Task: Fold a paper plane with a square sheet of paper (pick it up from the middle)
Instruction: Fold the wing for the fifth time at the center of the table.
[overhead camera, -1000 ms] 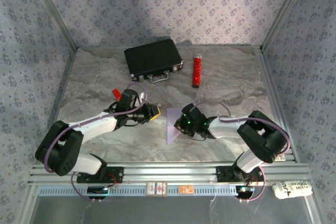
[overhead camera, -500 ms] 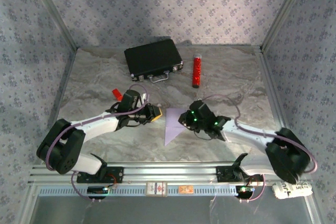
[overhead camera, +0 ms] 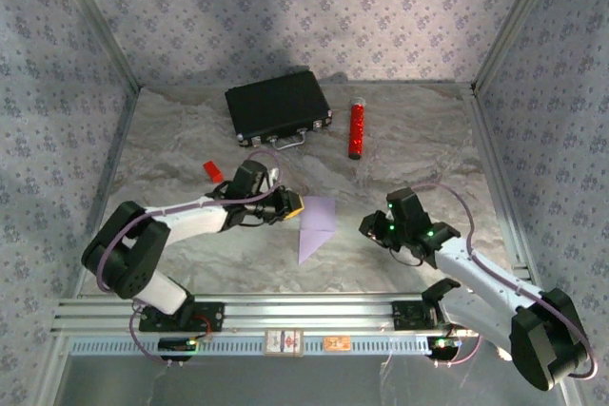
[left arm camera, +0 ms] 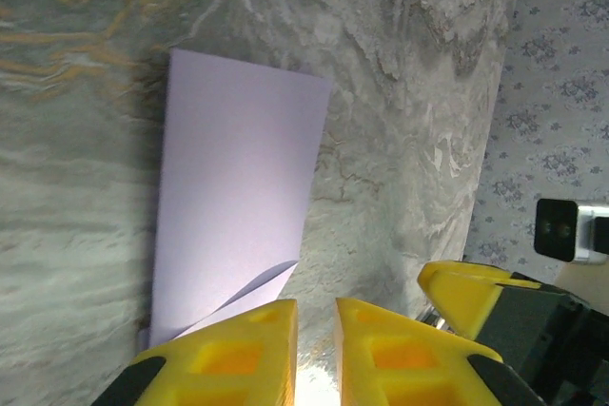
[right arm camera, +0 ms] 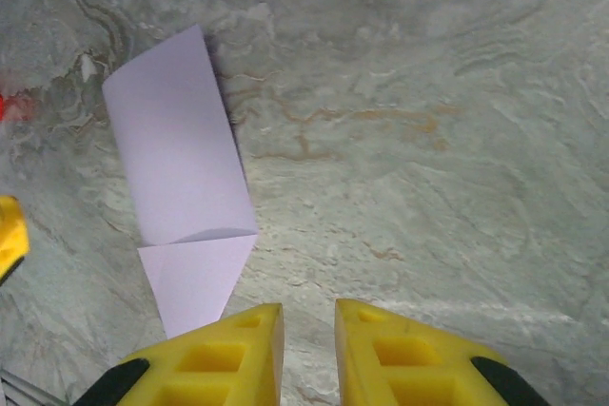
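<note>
1. Drawn back to the right over the last second: right gripper (overhead camera: 369,226), earlier at the right edge of the sheet (overhead camera: 316,223), now well apart from it, with bare table (overhead camera: 419,140) between.
2. Moved in over the same second: left gripper (overhead camera: 293,204), now right at the sheet's left edge.
3. Left fingers (left arm camera: 233,354): nearly together, only a narrow slit between the yellow tips, nothing in it.
4. From the left wrist: sheet (left arm camera: 233,206) lies flat ahead of the fingers and off to their left. Near end reaches the left fingertip, with a folded flap showing there. Cannot tell whether tip and paper touch.
5. Right fingers (right arm camera: 224,354): parted by a narrow gap, marble visible through it, gripping nothing.
6. From the right wrist: sheet (right arm camera: 181,159) lies ahead and to the left of the fingers, as a long folded panel with a triangular point turned toward them. Point ends just beside the left fingertip.
7. Far beyond both pairs of fingers: black case (overhead camera: 278,106), with the red cylinder (overhead camera: 357,128) near its right side.
8. Behind the left fingers, well apart from the sheet: small red block (overhead camera: 212,170).
</note>
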